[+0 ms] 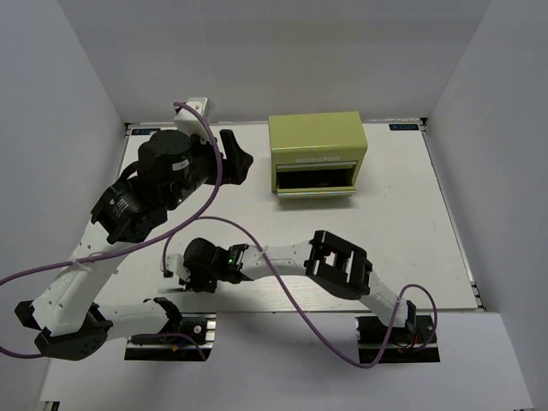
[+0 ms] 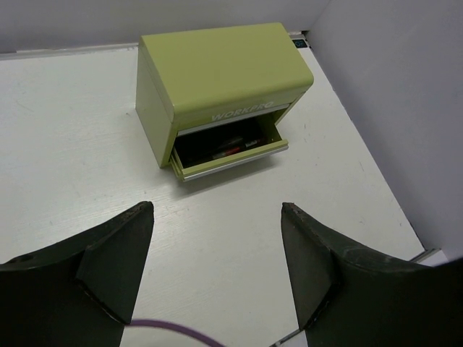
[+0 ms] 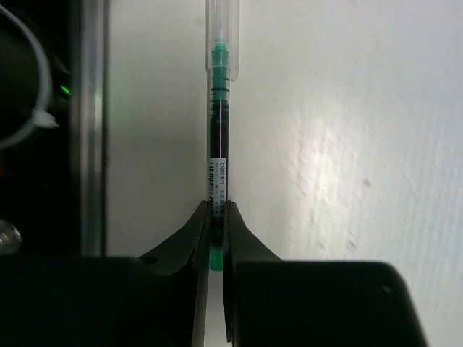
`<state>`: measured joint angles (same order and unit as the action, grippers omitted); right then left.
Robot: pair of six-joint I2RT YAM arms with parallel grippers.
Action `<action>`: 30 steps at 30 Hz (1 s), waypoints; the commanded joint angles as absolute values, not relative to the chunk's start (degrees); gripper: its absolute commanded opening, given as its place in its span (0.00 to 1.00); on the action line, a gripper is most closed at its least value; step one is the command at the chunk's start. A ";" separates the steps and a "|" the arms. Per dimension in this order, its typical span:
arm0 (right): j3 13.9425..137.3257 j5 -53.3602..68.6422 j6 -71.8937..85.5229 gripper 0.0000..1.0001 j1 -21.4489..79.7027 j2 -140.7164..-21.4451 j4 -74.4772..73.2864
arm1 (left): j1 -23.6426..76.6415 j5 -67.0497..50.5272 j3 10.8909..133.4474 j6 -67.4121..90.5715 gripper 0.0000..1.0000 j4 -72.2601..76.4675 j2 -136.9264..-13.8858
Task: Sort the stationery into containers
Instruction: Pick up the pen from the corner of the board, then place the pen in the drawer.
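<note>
The olive-green cabinet (image 1: 317,144) stands at the back of the table, its lower drawer (image 1: 313,181) pulled open. In the left wrist view the cabinet (image 2: 217,72) is ahead, and dark pens (image 2: 233,148), one with red, lie in the open drawer. My left gripper (image 2: 217,210) is open and empty, raised left of the cabinet (image 1: 235,156). My right gripper (image 3: 217,208) is shut on a thin dark pen (image 3: 218,144) with green ends and a clear cap, low over the table near its front left edge (image 1: 175,276). The other stationery is out of view.
A metal rail (image 3: 90,123) and the left arm's base (image 1: 73,330) lie close beside my right gripper. Purple cables (image 1: 214,221) loop over the table's middle. White walls enclose the table on three sides.
</note>
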<state>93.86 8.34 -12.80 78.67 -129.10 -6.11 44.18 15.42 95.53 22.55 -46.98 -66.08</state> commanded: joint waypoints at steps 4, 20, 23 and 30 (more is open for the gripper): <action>85.70 8.86 -14.67 0.00 71.55 -124.13 -14.68 | 44.03 13.63 90.98 23.99 0.81 -45.10 -63.11; 59.34 13.80 -28.03 0.00 61.26 -89.57 -15.56 | 44.03 13.01 75.67 28.83 0.82 -28.57 -56.95; 56.17 10.38 -30.23 0.00 58.55 -84.30 -16.69 | 44.03 14.06 75.67 28.83 0.82 -27.25 -58.44; 51.86 2.91 -35.15 0.00 49.14 -75.95 -15.91 | 44.03 20.74 73.75 28.83 0.83 -22.33 -58.27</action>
<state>52.84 7.57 -31.64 52.40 -78.48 -16.80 44.18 16.95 74.91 28.56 -26.00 -59.37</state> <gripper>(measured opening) 0.108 0.831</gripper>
